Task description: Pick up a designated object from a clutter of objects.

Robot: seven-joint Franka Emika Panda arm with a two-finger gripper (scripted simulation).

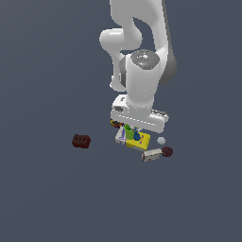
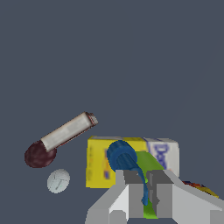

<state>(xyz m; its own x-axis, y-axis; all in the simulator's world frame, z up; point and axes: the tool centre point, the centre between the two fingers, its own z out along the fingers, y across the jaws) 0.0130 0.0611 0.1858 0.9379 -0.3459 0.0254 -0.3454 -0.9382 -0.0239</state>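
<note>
The designated object is a small bright-blue piece with a knobbly end and a thin stem. Its stem runs between the fingers of my gripper, which is shut on it. In the exterior view the blue piece shows just under the hand, where my gripper sits low over the clutter. Right behind the piece are the green cup and the yellow-and-white box. Whether the piece is off the ground cannot be told.
A white ball, a white-and-maroon bar and a small round dark fruit lie beside the box. A dark red brick sits apart toward the exterior view's left. A multicoloured item peeks out behind the hand.
</note>
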